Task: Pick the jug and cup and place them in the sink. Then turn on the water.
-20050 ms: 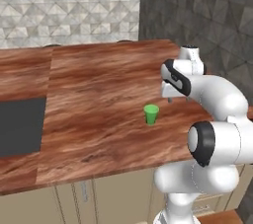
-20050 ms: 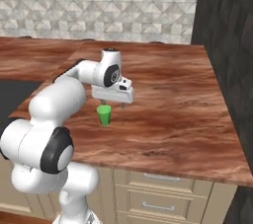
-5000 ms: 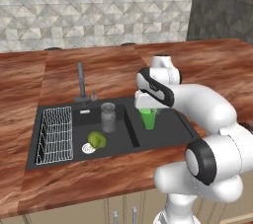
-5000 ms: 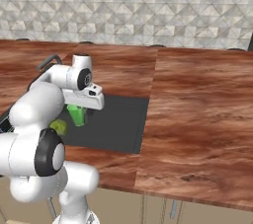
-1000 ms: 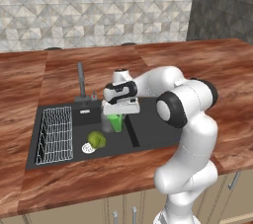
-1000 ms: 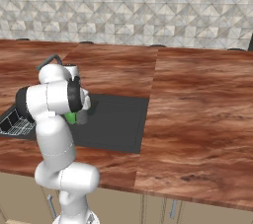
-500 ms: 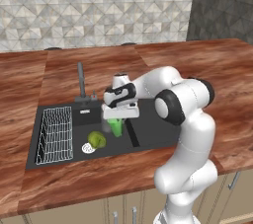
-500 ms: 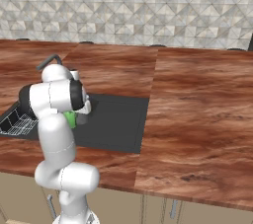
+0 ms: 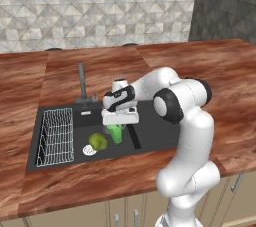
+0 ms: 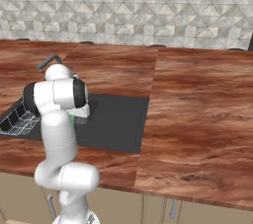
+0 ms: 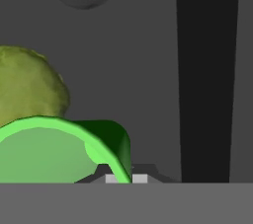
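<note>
Tool [image 9: 119, 125] clamped on cup [image 9: 116, 133] rim, cup upright low in sink [image 9: 155, 136]; fruit [image 9: 98, 141] at cup's 9 o'clock.

Glossy white rounded arm [image 9: 182, 121]; dark, seemingly black joint caps

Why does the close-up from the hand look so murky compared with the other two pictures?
Hand view: pressed close inside the dark sink, the cup rim looms huge and a black strip of the sink runs down. Left base view: evenly lit, soft shadow under the pincer. Right base view: bright, no glare.
</note>
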